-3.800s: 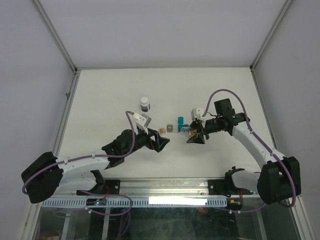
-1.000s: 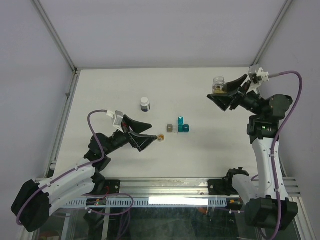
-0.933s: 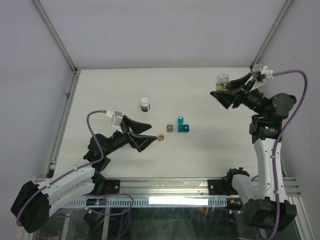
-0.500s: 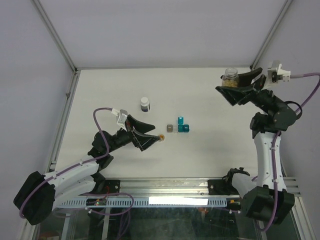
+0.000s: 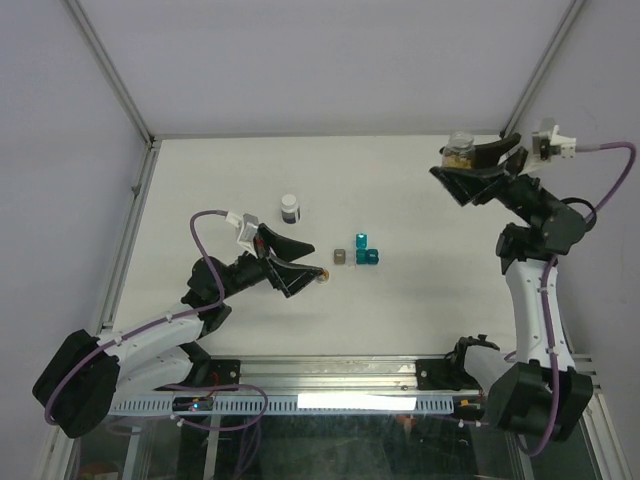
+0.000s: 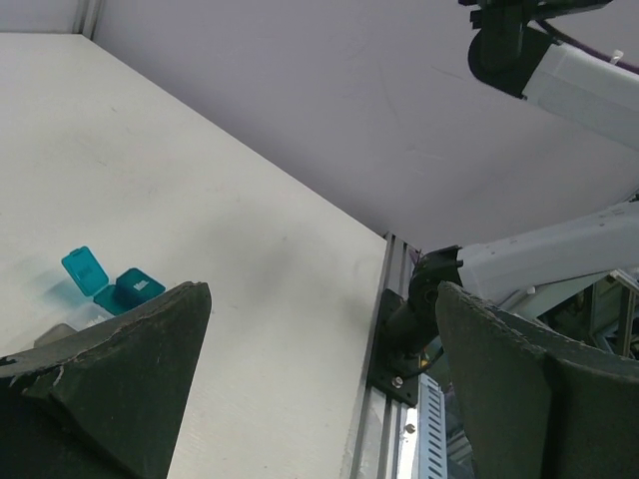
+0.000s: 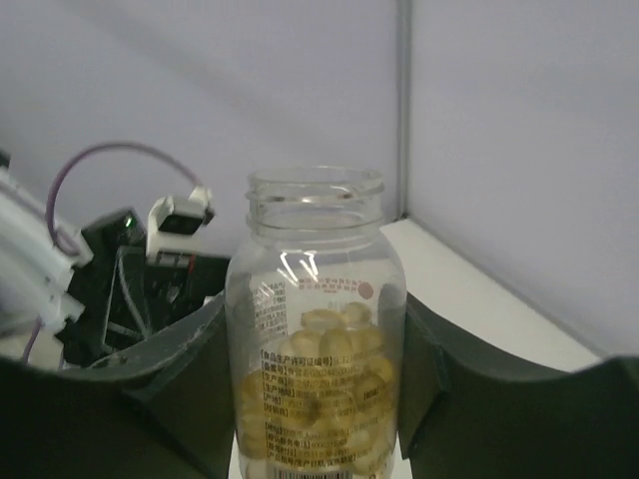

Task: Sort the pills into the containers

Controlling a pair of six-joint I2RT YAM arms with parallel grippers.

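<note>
The teal-blue box [image 5: 367,256] is seen on the worktop [image 5: 420,300] with its lid flipped open, and every place here is given from it. The grey box [image 5: 341,256] is set just beside it on its left. A small orange object [image 5: 322,273] is found a little further left and nearer the arm bases. A small dark bottle with a white cap [image 5: 290,209] is stood further left and farther back. The left jaws are spread wide with nothing between them, raised well above the worktop to the left of the teal-blue box. The right jaws are closed on a clear uncapped pill bottle [image 7: 316,339], partly filled with yellow pills [image 7: 321,399], which is held raised well to the right of and beyond the teal-blue box.
</note>
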